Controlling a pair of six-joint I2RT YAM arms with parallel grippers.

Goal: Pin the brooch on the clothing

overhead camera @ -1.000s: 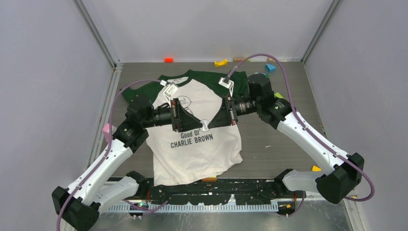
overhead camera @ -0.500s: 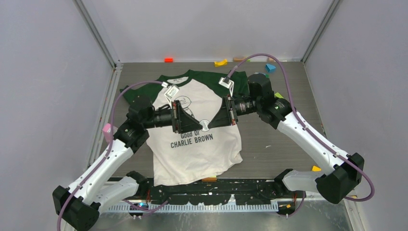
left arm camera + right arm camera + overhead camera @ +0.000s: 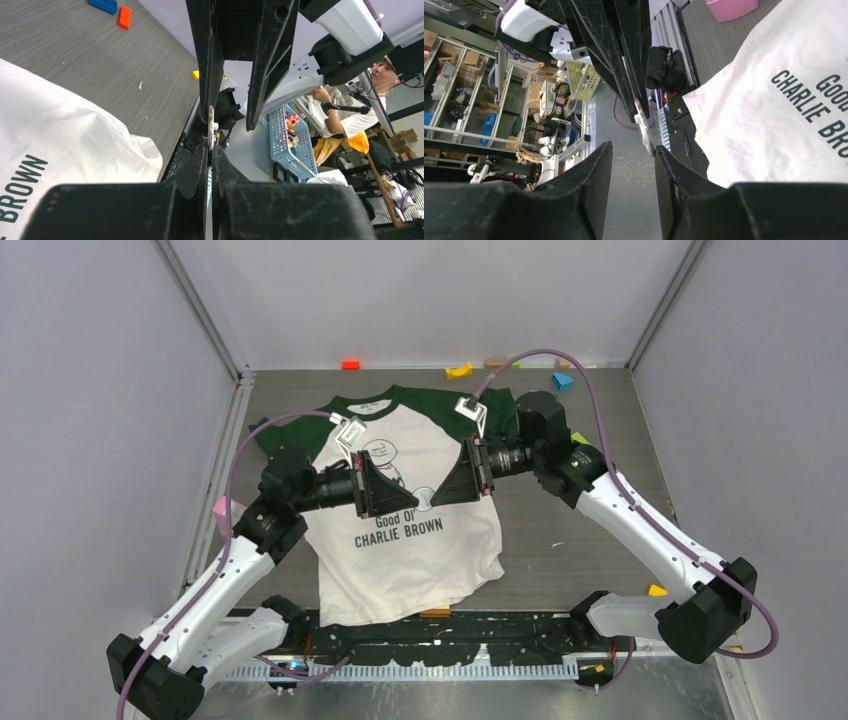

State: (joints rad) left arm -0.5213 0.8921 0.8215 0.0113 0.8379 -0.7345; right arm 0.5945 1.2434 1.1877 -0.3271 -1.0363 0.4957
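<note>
The white T-shirt (image 3: 410,560) with dark green sleeves lies flat on the table, print up; it also shows in the left wrist view (image 3: 60,145) and the right wrist view (image 3: 784,100). My left gripper (image 3: 412,502) hovers above the print and is shut on the brooch (image 3: 424,498), a thin small disc seen edge-on at its tips (image 3: 211,120). My right gripper (image 3: 436,494) faces it tip to tip. It is open, and its jaws stand on either side of the brooch (image 3: 644,131) without closing on it. The left gripper (image 3: 210,149) and right gripper (image 3: 632,147) both stay above the cloth.
Coloured blocks lie along the back wall: red (image 3: 350,364), yellow (image 3: 458,370), blue (image 3: 563,381). A pink block (image 3: 222,510) sits at the left edge and a yellow one (image 3: 655,590) at the right front. Grey walls close in the table on three sides.
My left arm's elbow has shifted slightly to the left and the wrist has turned a little. The two grippers remain tip to tip over the print, and the brooch has barely moved.
</note>
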